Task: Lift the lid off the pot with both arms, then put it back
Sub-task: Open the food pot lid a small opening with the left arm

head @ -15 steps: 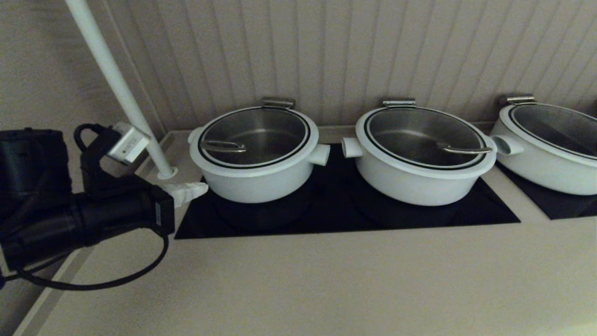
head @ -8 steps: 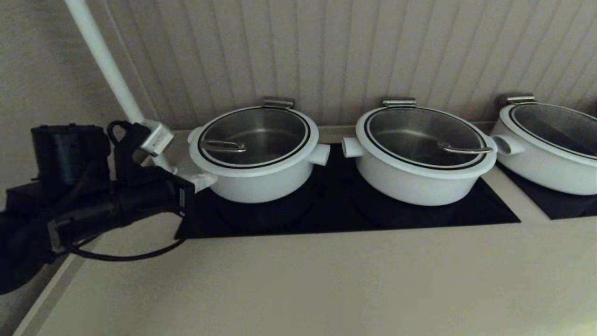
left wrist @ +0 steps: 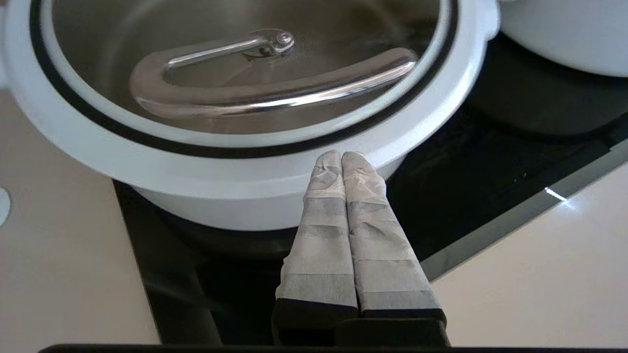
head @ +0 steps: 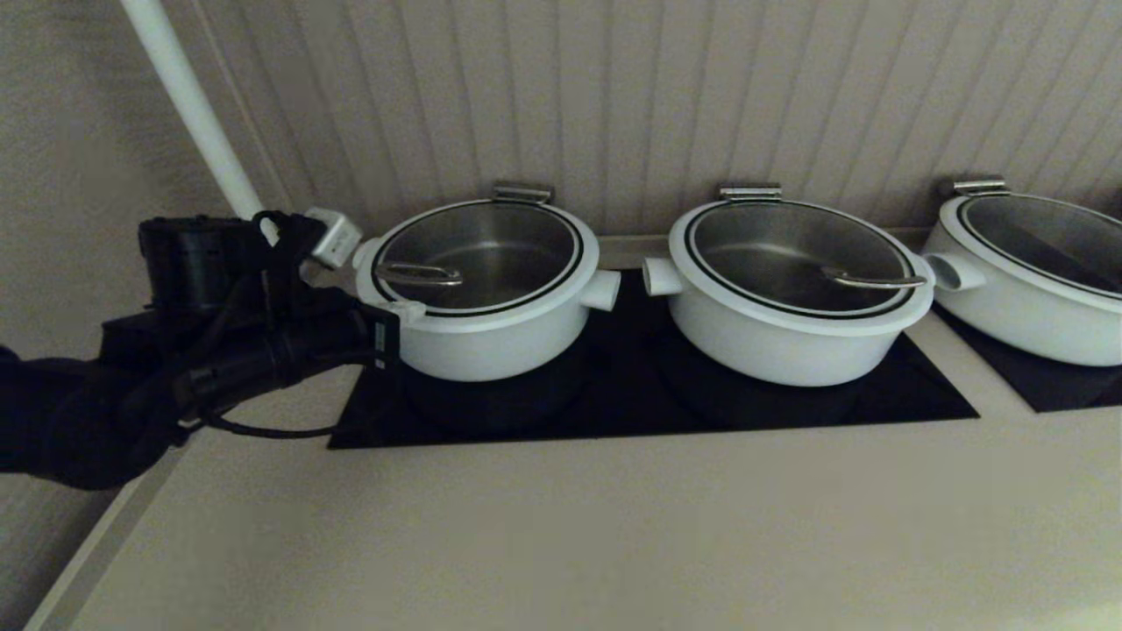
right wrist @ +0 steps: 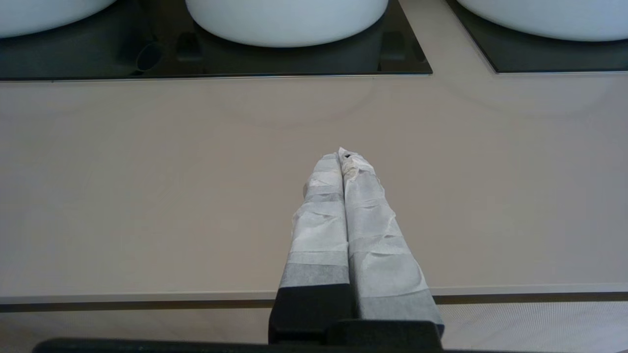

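The left white pot (head: 478, 333) stands on the black hob with a glass lid (head: 478, 250) on it; the lid has a curved metal handle (head: 419, 274), also clear in the left wrist view (left wrist: 265, 93). My left gripper (head: 408, 308) is shut and empty, its taped tips at the pot's near-left rim (left wrist: 342, 155). My right gripper (right wrist: 343, 154) is shut and empty, low over the beige counter near its front edge, out of the head view.
A second lidded white pot (head: 793, 294) stands beside the first and a third (head: 1034, 276) at the far right on another hob. A white pole (head: 188, 105) rises behind my left arm. A ribbed wall runs behind the pots.
My left arm has moved to the right, from beside the pole's base to the left pot's rim. The pots and lids have not moved.
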Robot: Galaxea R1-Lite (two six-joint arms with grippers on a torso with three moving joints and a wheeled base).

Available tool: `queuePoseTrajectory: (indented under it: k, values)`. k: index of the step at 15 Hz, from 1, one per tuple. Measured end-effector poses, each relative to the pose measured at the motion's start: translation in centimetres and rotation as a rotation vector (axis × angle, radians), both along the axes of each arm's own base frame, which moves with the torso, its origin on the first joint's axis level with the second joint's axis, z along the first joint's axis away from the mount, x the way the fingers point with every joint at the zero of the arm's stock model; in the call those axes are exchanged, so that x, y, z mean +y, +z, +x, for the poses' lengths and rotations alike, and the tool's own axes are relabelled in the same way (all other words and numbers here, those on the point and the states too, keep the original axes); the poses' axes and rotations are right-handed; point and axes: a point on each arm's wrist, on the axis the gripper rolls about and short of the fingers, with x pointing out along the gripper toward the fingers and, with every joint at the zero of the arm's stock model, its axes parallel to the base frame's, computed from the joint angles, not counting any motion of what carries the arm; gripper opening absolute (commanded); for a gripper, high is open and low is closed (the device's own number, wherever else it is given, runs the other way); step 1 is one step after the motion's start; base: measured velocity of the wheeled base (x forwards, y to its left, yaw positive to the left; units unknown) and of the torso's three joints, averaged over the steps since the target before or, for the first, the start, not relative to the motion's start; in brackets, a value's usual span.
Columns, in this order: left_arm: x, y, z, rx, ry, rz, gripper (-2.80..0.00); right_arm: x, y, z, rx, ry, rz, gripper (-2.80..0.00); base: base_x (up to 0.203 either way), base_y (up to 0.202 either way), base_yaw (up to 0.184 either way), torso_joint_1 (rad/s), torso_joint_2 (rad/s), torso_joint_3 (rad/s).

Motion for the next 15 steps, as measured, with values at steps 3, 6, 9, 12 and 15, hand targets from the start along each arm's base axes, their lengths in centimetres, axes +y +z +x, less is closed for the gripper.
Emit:
queuePoseTrajectory:
  k: [3, 6, 9, 12, 15]
  values:
    - [-0.2, -0.5, 1.3, 0.008, 0.043, 0.013, -2.80, 0.0, 0.0, 0.0, 0.000, 0.001, 0.000, -2.80, 0.000, 0.000, 0.000, 0.000, 0.00, 0.000]
    - [-0.5, -0.2, 2.8, -0.030, 0.058, 0.005, -2.80, 0.0, 0.0, 0.0, 0.000, 0.001, 0.000, -2.80, 0.000, 0.000, 0.000, 0.000, 0.00, 0.000]
    - [-0.7, 0.4, 3.8, -0.073, 0.070, -0.004, -2.80, 0.0, 0.0, 0.0, 0.001, 0.002, 0.000, -2.80, 0.000, 0.000, 0.000, 0.000, 0.00, 0.000]
    - [-0.7, 0.6, 4.2, -0.087, 0.082, -0.005, -2.80, 0.0, 0.0, 0.0, 0.000, 0.001, 0.000, -2.80, 0.000, 0.000, 0.000, 0.000, 0.00, 0.000]
    - [-0.7, 0.9, 4.2, -0.098, 0.092, -0.006, -2.80, 0.0, 0.0, 0.0, 0.000, 0.002, 0.000, -2.80, 0.000, 0.000, 0.000, 0.000, 0.00, 0.000]
